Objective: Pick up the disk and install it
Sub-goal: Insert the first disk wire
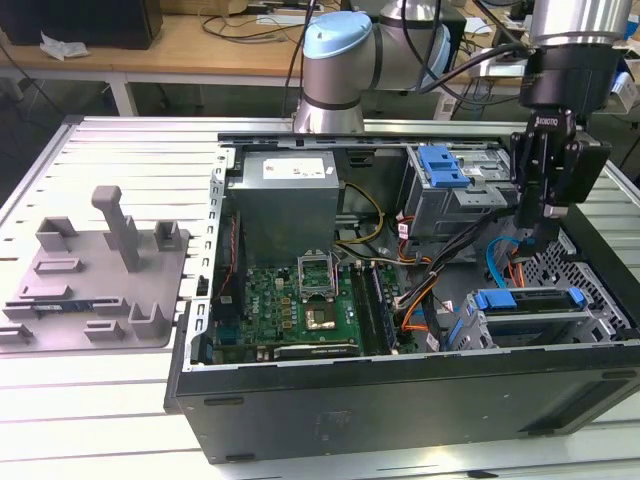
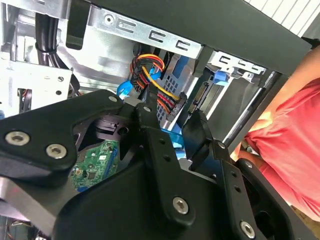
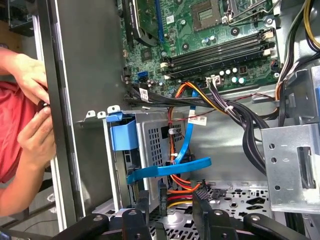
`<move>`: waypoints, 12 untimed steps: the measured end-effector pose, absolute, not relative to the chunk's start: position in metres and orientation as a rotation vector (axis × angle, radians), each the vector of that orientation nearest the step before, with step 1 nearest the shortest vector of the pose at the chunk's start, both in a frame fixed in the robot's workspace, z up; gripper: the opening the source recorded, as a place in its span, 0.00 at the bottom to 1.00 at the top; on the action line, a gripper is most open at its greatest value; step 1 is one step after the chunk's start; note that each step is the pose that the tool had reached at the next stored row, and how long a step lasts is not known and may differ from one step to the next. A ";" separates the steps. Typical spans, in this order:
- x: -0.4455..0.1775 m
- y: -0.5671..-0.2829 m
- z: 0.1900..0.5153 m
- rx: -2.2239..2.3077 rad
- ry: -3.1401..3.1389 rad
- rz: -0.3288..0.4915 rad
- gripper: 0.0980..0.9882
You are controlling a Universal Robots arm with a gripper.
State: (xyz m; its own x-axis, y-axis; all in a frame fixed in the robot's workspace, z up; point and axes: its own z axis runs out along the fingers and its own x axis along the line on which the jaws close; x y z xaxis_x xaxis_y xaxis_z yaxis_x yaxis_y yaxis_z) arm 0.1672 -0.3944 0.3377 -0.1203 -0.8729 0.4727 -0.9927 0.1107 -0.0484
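One disk (image 1: pixel 535 325), blue-framed — lying in case (image 1: pixel 400 400) at exterior view's near right. Gripper (image 1: pixel 533 232) above it, fingers (image 3: pixel 144 205) partly open, empty. We judge install nearly done — next move calls for clearing blue cable (image 3: pixel 170 170).

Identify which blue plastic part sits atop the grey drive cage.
The blue latch, up near the power supply; the two blue tabs lie lower down.

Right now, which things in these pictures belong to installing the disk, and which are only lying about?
For the job:
the open computer case
the disk in its blue carrier, lying inside it

Not part of it:
the grey fixture tray
the motherboard
the power supply
a person's hand at the case wall
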 end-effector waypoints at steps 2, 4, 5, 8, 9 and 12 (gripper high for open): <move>0.167 -0.394 0.338 1.828 -2.068 0.513 0.42; 0.167 -0.394 0.337 1.828 -2.068 0.513 0.42; 0.167 -0.395 0.337 1.828 -2.068 0.513 0.42; 0.167 -0.396 0.337 1.828 -2.068 0.513 0.42; 0.167 -0.397 0.336 1.828 -2.068 0.513 0.42; 0.167 -0.399 0.336 1.828 -2.068 0.512 0.42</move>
State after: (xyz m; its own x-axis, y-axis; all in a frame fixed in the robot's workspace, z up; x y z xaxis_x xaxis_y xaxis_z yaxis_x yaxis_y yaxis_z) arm 0.1674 -0.3987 0.3357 -0.1201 -0.8730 0.4727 -0.9927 0.1107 -0.0477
